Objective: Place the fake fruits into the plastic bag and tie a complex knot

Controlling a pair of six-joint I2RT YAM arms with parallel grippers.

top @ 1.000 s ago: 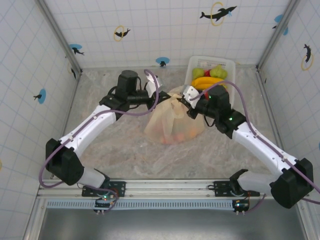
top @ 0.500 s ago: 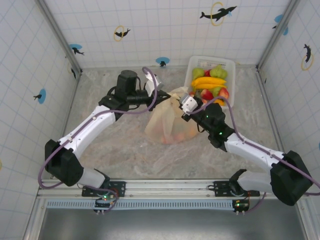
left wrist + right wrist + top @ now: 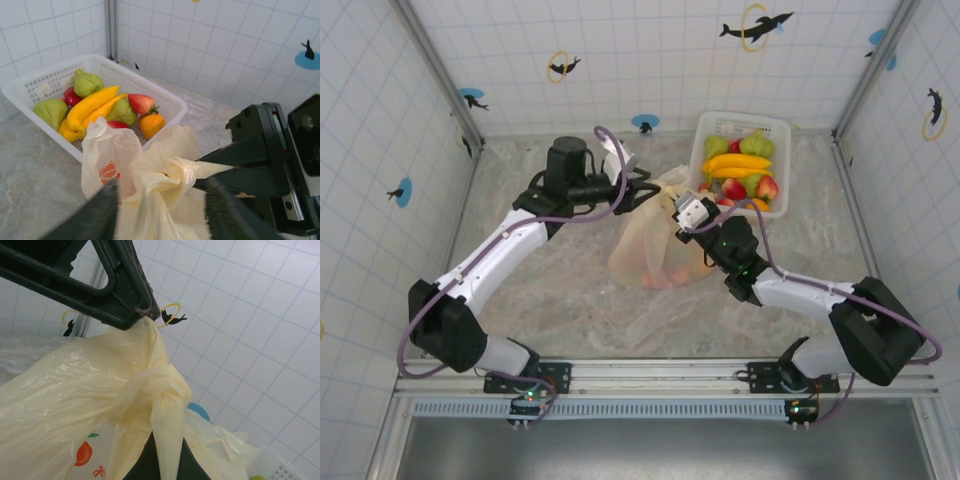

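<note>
Top external: catching the plastic bag [image 3: 655,250] slumping mid-table, gathered top pointing to 12 o'clock. Flanking that top from 9 o'clock with the left gripper [image 3: 653,190], jaws spread and holding nothing; meeting it from 3 o'clock with the right gripper [image 3: 676,201], jaws pressed together on a handle end. Showing many of the fake fruits [image 3: 738,163] lying in the white basket [image 3: 745,117], just beside the bag at 1 o'clock.

Left wrist: straddling the bunched plastic with blurred dark fingers [image 3: 107,205] at 7 and 5 o'clock; facing the other gripper nipping the cream film from 3 o'clock, with the basket close behind at 11 o'clock.

Right wrist: looking up at the knot [image 3: 150,382], trailing one tail toward 6 o'clock and another up to the open left gripper at 12 o'clock.

Probably handling as thin, limp, slippery film, light in itself yet sagging under any load, likely tearing under a hard yank. Best taking by the twisted tails beside the knot, not the belly. Crowding the approach: opposing fingers directly across, basket wall near.
</note>
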